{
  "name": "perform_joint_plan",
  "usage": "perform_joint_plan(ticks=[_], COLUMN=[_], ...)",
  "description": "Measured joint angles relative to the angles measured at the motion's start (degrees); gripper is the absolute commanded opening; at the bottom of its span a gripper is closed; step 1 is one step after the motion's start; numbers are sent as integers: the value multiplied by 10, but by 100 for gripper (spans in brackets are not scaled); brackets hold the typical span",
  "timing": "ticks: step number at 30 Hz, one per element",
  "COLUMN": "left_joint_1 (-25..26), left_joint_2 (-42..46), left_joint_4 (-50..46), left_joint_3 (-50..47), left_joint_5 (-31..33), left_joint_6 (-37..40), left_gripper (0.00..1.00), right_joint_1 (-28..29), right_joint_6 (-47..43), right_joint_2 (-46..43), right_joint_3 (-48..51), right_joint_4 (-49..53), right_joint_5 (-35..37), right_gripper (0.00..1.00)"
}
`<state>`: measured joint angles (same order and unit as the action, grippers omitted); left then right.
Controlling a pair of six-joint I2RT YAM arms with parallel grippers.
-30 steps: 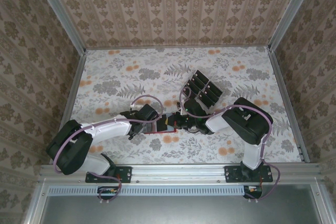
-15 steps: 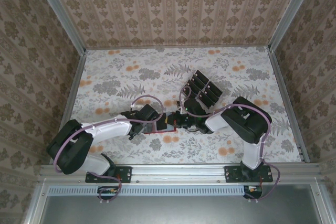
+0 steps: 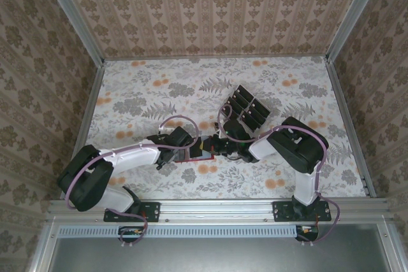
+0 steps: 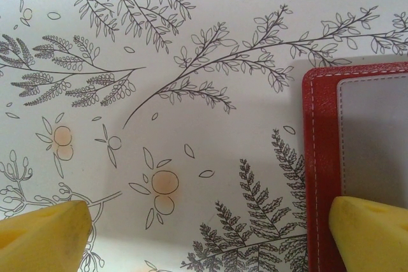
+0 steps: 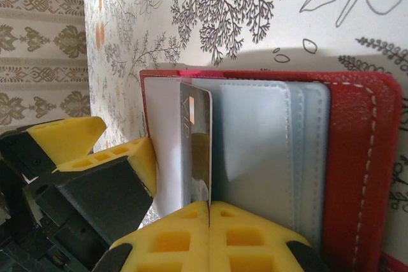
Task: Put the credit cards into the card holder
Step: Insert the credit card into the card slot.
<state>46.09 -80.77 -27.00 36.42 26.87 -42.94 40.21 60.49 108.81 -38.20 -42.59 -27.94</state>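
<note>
Early going: right gripper point(image 5: 209, 213) pinches one thin glossy dark credit card point(image 5: 196, 135) upright at the open red leather-like card holder point(image 5: 360, 157), left gripper point(image 4: 204, 240) spread wide at its edge, other black cards point(image 3: 247, 109) waiting at its one o'clock.

I'm standing at a lab-style robot test booth dressed up like a home. Damask wallpaper panels point(image 3: 210, 11) are boxing in a floral tabletop point(image 3: 159, 81), aluminium posts point(image 3: 70, 14) are framing the upper corners, and the left arm's base point(image 3: 141, 210) and the right arm's base point(image 3: 305, 210) are sitting bolted to a metal rail point(image 3: 217, 205) along the bottom.
</note>
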Motion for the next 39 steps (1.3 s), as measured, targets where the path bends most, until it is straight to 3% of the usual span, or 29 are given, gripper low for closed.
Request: perform_joint_plan(ticks=[39], left_joint_1=[4], left_joint_2=[-6], left_joint_4=[2], left_joint_3=[3], left_joint_5=[2], left_joint_6=[-2], left_gripper=[98], right_joint_1=[11], right_joint_6=[13], right_joint_2=[14], right_joint_3=[-13], right_joint_4=[-10], right_joint_5=[-13], right_gripper=[0])
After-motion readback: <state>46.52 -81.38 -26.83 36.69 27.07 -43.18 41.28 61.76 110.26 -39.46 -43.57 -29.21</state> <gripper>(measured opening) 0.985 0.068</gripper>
